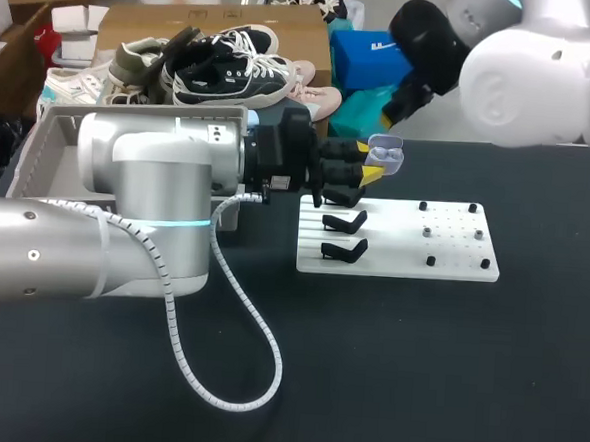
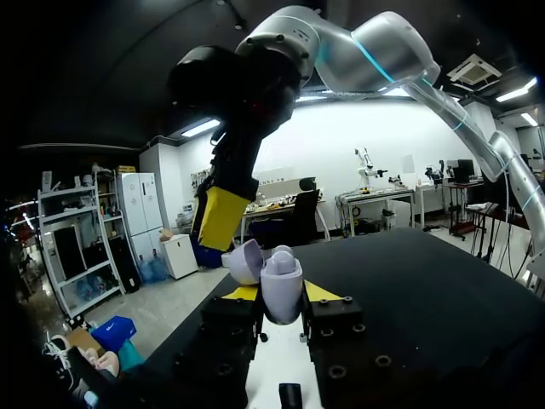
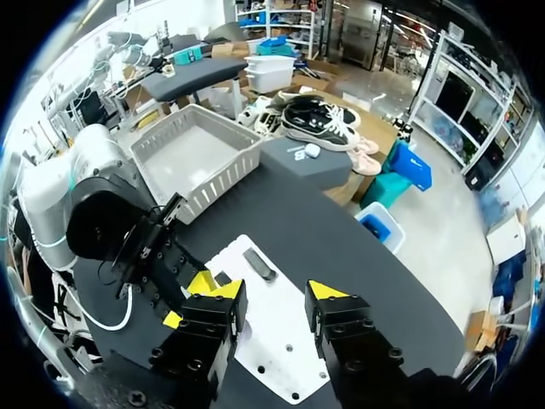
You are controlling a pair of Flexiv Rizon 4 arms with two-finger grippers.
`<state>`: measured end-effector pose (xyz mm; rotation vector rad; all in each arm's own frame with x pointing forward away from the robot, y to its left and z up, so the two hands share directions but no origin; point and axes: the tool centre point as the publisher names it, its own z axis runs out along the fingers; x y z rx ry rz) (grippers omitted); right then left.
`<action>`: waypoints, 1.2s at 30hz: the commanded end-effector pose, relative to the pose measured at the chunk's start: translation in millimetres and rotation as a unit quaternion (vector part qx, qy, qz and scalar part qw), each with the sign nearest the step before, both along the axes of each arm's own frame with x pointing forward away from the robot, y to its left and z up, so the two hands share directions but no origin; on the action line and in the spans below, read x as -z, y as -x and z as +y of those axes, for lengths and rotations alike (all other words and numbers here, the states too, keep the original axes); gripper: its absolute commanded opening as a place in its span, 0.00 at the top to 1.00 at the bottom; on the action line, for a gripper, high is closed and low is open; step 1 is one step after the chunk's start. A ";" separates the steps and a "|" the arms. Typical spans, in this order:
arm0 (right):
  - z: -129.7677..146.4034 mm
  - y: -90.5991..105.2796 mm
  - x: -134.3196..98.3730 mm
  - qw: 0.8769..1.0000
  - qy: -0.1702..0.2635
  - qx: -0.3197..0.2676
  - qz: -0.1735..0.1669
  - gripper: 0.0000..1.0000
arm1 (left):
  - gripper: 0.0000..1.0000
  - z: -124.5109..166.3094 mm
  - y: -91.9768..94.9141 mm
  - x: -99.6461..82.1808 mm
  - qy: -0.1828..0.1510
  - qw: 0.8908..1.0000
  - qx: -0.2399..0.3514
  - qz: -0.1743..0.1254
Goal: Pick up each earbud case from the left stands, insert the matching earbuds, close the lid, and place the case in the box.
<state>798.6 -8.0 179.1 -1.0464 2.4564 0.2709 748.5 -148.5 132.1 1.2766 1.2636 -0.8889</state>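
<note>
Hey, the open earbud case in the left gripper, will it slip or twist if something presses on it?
Probably slippery: the earbud case looks smooth and rounded, held only at two sides by the left gripper. Its open lid likely swings on a hinge if bumped. It seems small and light.

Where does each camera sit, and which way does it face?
Head view: above and behind the robot, looking down on the table; left arm and right arm show.
Left wrist view: on the left wrist, looking along the left end effector, shut on the open earbud case; right arm ahead.
Right wrist view: on the right wrist, looking down past the open right end effector at the white board, gray box and left arm.
Head and left wrist views share the held earbud case.
</note>
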 end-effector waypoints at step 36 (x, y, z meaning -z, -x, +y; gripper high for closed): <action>-28.3 37.2 -6.7 0.994 -0.049 0.093 0.003 0.58 | 1.00 32.0 -8.7 -13.6 -0.007 0.999 -0.032 -0.029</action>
